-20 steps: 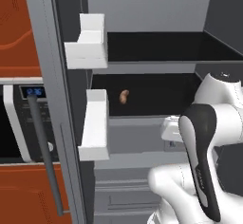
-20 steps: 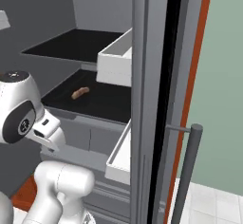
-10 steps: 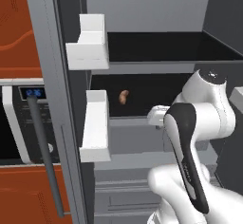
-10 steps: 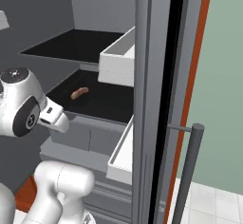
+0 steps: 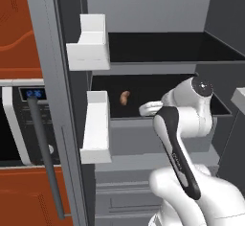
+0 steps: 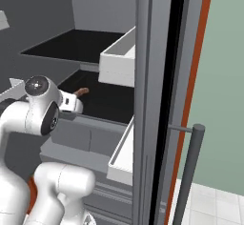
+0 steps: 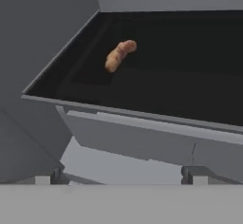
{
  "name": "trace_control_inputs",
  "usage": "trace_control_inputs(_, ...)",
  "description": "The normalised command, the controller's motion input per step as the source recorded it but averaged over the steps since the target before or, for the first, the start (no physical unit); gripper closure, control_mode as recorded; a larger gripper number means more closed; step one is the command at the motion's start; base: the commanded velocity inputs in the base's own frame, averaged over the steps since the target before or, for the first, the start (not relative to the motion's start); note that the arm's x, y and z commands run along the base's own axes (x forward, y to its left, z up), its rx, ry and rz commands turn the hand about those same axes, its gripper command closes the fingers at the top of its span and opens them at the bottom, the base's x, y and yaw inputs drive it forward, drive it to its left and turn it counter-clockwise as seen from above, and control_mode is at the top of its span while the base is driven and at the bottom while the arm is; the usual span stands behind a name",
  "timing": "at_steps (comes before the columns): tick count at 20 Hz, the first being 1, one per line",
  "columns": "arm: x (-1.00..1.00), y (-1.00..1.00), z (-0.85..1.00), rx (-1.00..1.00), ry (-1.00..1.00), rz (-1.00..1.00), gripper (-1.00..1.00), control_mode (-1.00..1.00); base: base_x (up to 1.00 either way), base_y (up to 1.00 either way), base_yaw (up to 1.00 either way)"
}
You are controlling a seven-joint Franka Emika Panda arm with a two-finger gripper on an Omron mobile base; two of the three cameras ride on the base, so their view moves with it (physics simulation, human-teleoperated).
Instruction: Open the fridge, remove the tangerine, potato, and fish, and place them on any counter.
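**A:** What's the setting, near to far?

**B:** Left base view: the open door of the tall matte grey fridge [image 5: 52, 100] takes the left side, long dark bar handle [image 5: 45, 158] at lower left, two white plastic door bins [image 5: 88, 45] stacked on its inner face. Behind the door, far left, a silver-and-black microwave with a blue display [image 5: 19, 124], set in red-brown wooden cabinetry [image 5: 19, 24]. Inside the fridge: grey drawer fronts low down, then two black shelves, a grey back wall behind them. Right base view: the other door edge-on at centre, its handle at lower right, a pale green wall [image 6: 224, 76] and white tiled floor [image 6: 209, 205] past it.

**A:** Hand?

**B:** The two-finger gripper [image 7: 123, 175] sits at the front lip of the lower black shelf [image 7: 190, 90], jaws spread wide, nothing between them. Grey fingertips [image 7: 45, 176] show at the bottom of the hand view, below the shelf edge.

**A:** Target?

**B:** A small oblong lumpy brown potato [image 7: 119, 55] lies on that lower shelf, upper centre-left of the hand view, deeper in than the fingers, well apart from them. Left base view puts it centre frame, just left of the wrist.
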Motion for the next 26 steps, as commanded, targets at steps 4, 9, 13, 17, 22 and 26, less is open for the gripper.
trace_control_inputs(4,0.58,0.55,0.02,-0.07,-0.01,-0.05,-1.00,-1.00,0.00,0.00,0.00)
trace_control_inputs(9,0.48,0.33,0.00,-0.02,0.00,-0.22,-1.00,-1.00,0.00,0.00,0.00)
trace_control_inputs(13,0.62,0.10,0.00,0.00,0.00,-0.19,-1.00,-1.00,0.00,0.00,0.00)
trace_control_inputs(17,0.71,0.00,0.00,0.00,0.00,-0.12,-1.00,-1.00,0.00,0.00,0.00)
trace_control_inputs(22,0.55,0.00,-0.01,0.00,0.00,-0.03,-1.00,-1.00,0.00,0.00,0.00)
trace_control_inputs(26,0.47,0.00,-0.15,0.00,0.01,-0.01,-1.00,-1.00,0.00,0.00,0.00)
